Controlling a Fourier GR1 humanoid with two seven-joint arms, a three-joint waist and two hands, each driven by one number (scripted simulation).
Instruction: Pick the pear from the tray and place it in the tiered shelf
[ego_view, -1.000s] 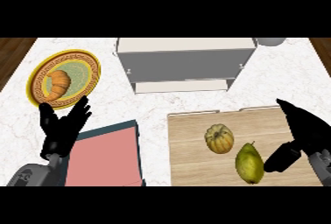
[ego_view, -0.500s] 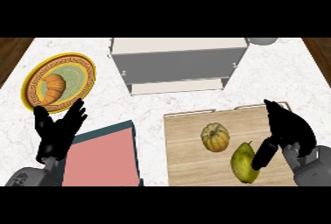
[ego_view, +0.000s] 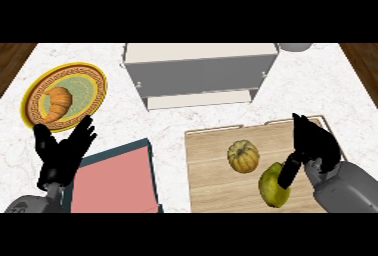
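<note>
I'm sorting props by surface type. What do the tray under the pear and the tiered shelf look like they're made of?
The tray looks like light, matte wood: pale tan with fine grain lines and a thin raised rim. The tiered shelf looks like painted metal or plastic, grey-white and smooth with flat panels and no grain; the look leaves open which. The pear lies on the tray beside the right hand.

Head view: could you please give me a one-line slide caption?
Right hand closes in on the pear on the wooden tray, tiered shelf beyond.
</note>
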